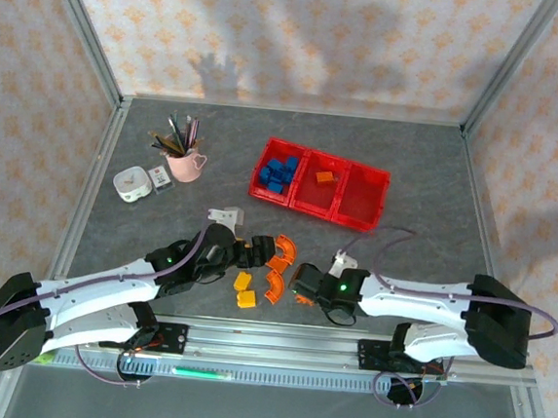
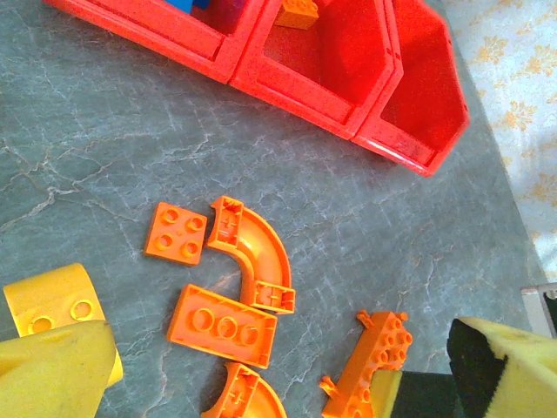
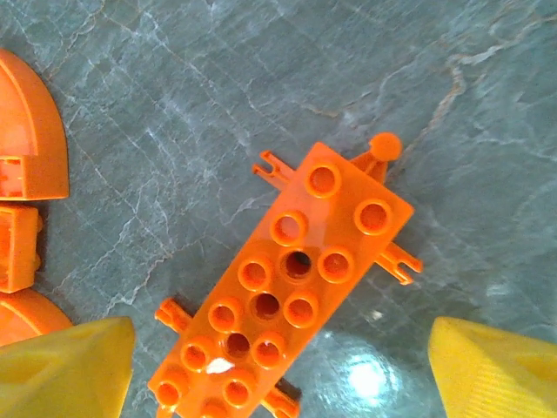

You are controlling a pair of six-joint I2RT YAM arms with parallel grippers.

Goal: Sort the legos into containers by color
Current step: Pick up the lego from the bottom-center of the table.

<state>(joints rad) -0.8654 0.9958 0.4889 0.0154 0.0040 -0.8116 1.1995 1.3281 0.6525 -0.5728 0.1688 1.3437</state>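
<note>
Legos: blue, orange and yellow pieces, some binned, the rest loose on the grey worktop close to the arms.
Red bins: three joined in a row, at the far middle of the worktop.
Left bin: holds a heap of blue bricks.
Middle bin: holds a single orange brick.
Right bin: looks bare from above.
Loose pieces: two orange arches, a square orange plate, an oblong orange brick, a long orange studded plate with side pegs, and two yellow bricks.
Progress: blue appears finished, since no blue piece lies on the worktop. Orange has barely begun. Yellow seems not yet started.
Right end effector: released, its yellow fingers wide apart to either side of the studded plate and not gripping it.
Left end effector: released and holding nothing, hanging over the orange cluster. A yellow brick looks close to one finger, and contact cannot be told.
Likely step: closing on the studded plate for the middle bin.
</note>
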